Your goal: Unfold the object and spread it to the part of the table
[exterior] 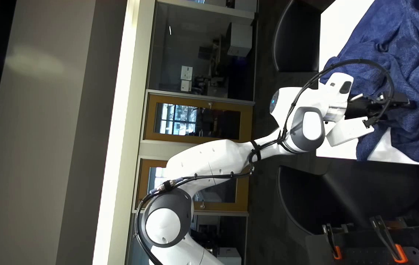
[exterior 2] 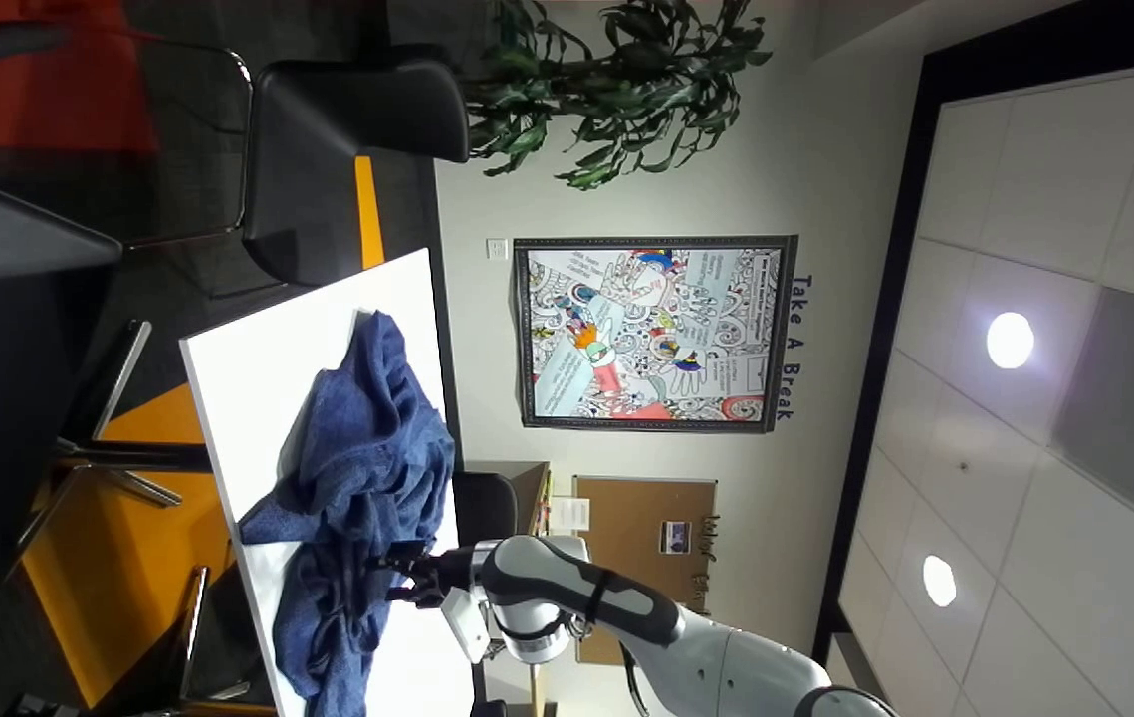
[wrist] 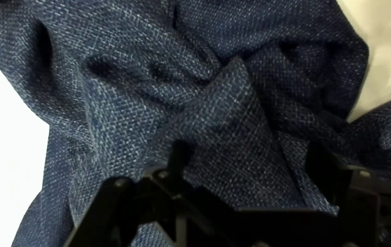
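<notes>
Blue cloth (exterior 2: 377, 458) rumpled on white table (exterior 2: 253, 398). Gripper (wrist: 250, 156) spread, a raised fold (wrist: 231, 103) showing between its fingers (wrist: 327, 175), peaking toward 12 o'clock in wrist view. Likely soft, limp, light, not slippery (coarse weave); would pinch near that peak.
</notes>
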